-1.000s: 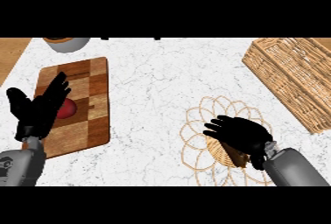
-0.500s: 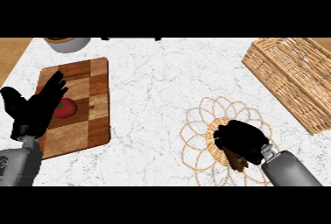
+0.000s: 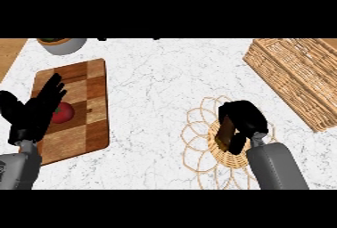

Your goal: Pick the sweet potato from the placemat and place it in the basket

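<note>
Placemat (image 3: 201, 147) near front centre-right, basket (image 3: 299, 75) behind-right, cutting board (image 3: 76, 109) left, bowl (image 3: 63, 44) behind it.

White marbled counter (image 3: 158, 84), grey-veined, with a strip of wooden surface (image 3: 10, 51) at upper left.

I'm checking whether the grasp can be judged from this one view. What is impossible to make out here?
- Sweet potato: head view, only a brown sliver shows; the right robot hand curled round it hides the rest.
- Placemat centre: partly covered by that hand and the sweet potato.
- Red item on the cutting board: partly behind the open left robot hand.
- Basket: cut off by the right edge.
- Bowl: cut off at the top.
</note>
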